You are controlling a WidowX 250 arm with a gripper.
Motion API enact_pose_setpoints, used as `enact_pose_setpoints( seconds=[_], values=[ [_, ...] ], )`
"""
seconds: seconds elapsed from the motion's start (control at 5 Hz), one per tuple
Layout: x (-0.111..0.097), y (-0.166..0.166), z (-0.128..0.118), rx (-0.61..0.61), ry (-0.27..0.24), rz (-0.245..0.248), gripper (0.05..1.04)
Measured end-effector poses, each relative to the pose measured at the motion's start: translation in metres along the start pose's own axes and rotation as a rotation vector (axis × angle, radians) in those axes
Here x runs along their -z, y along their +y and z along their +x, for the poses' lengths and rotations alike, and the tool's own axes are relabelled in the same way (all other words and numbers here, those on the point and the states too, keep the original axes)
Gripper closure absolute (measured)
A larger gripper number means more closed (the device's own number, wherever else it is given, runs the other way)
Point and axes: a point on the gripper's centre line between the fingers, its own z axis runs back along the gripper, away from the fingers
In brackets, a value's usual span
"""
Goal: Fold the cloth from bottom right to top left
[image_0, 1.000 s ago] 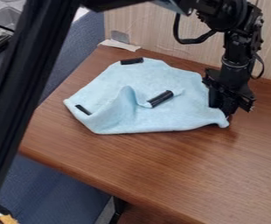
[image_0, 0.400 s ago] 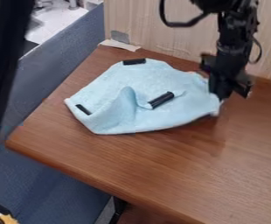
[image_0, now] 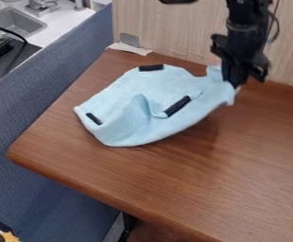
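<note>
So the cloth (image_0: 127, 90) is lying on the table (image_0: 111, 175), all rumpled, with its right end pulled up off the wood. The end effector (image_0: 235, 81) is at that right end, pinching the cloth by its edge, and the arm (image_0: 245, 23) hangs down from above it. A fold stands up in the cloth's near left part (kind of like a little tent). Three black strips are on the cloth: one strip (image_0: 151, 67) at its far edge, another strip (image_0: 93, 118) by its left corner, and a third strip (image_0: 177, 106) near its middle, right beside the raised fold.

As for what's in the way, the wall (image_0: 174, 35) rises just behind the cloth, close to the end effector. Behind the cloth's far edge there's a white scrap (image_0: 129, 48) with a grey plate (image_0: 129, 39) above it. A blue divider (image_0: 60, 61) runs past the cloth's left side, with a sink (image_0: 15, 22) beyond.
</note>
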Motion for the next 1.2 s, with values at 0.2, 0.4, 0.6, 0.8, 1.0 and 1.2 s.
enact_pose_setpoints(
  seconds=[0.2,0.4,0.6,0.8,1.0,1.2],
  values=[
    [-0.027,0.03,-0.023,-0.051,-0.038,0.054,1.0],
    [-0.048,0.055,-0.049,-0.097,-0.053,0.098,1.0],
    [-0.047,0.078,-0.08,-0.147,-0.021,0.119,1.001],
    [-0.039,0.098,-0.11,-0.182,0.019,0.135,1.001],
    [-0.022,0.107,-0.134,-0.169,0.055,0.151,1.001],
    [-0.002,0.116,-0.158,-0.155,0.097,0.161,1.001]
  ],
)
